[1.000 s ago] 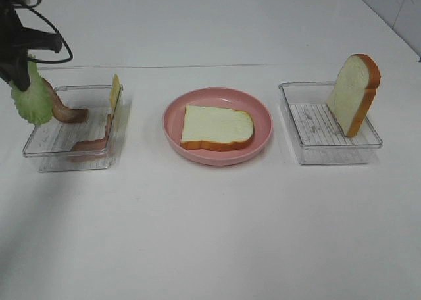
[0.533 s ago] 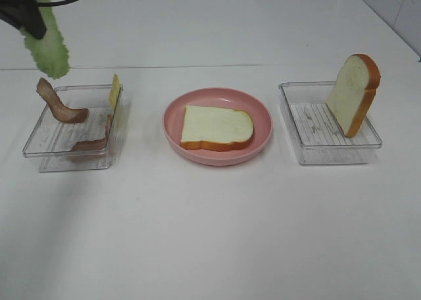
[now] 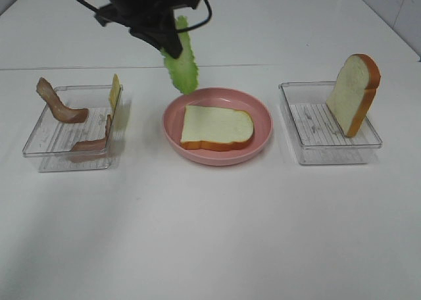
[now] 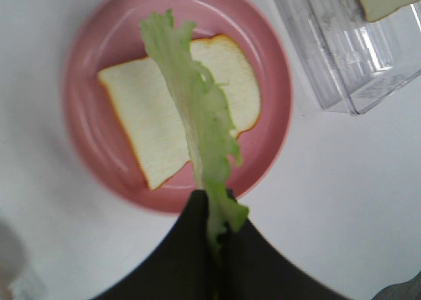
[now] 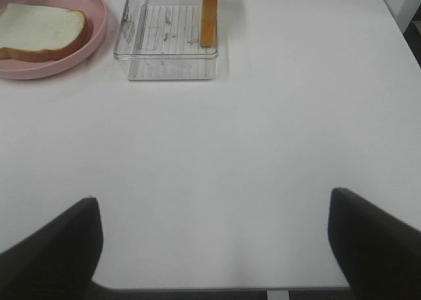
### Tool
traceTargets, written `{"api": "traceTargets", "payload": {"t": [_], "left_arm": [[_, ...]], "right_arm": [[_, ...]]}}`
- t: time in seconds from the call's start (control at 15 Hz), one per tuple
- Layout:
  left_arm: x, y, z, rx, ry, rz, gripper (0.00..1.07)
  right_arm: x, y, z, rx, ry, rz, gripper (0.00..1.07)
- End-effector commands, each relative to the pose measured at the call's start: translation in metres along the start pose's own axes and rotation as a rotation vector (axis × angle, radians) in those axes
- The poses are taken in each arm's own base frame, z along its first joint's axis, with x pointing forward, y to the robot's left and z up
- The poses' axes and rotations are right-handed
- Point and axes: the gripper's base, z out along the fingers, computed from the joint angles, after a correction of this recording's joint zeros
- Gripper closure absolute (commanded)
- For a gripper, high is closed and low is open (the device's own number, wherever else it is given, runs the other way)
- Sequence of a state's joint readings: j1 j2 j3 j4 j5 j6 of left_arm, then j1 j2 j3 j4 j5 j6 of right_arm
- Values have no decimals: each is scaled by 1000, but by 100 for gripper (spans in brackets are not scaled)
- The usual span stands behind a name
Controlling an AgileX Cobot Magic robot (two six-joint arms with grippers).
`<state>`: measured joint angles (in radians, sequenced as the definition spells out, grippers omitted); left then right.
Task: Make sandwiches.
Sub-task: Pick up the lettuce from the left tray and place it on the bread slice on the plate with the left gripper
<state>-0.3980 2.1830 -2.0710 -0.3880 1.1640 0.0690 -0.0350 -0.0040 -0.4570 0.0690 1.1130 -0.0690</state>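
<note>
I find the white surface bare across its near half. Bare lanes separate the round pink plate from the left clear plastic tray and the right clear plastic tray. An upright cream-faced bread slice rises from the right tray. A ruffled light-green lettuce leaf hangs over the plate's far-left rim.

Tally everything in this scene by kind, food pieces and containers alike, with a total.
Bread slices: 2
Lettuce leaf: 1
Bacon strips: 2
Cheese slice: 1
Clear trays: 2
Pink plate: 1
Total: 9
</note>
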Motion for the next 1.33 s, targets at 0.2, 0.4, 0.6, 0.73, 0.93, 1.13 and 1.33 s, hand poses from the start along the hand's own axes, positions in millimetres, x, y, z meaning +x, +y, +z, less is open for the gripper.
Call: {"api": "traceTargets", "payload": {"t": [0.2,0.4,0.6,0.73,0.93,1.13,1.33], "left_arm": [[-16,-20,71,180,18,40,107],[-15,-26,99,250,38,41,107],[-8,-21,124,260,71,35,107],[-6,-17,131,249,84,33,107],[-6,-11,137,199,75,52,107],[-6,-2,138,105,78,91,107],[-5,-1,138,87,89,102,107]], "right_arm": [[2,0,-2,8,-39,-7,18],[2,0,-2,7,-38,-7,18],[2,0,-2,5,-38,-6,18],[2,0,-2,4,-38,-6,18],[2,0,-2,4,-38,-6,18],[2,0,-2,4,-38,-6,18],[2,0,-2,4,-38,-6,18]]}}
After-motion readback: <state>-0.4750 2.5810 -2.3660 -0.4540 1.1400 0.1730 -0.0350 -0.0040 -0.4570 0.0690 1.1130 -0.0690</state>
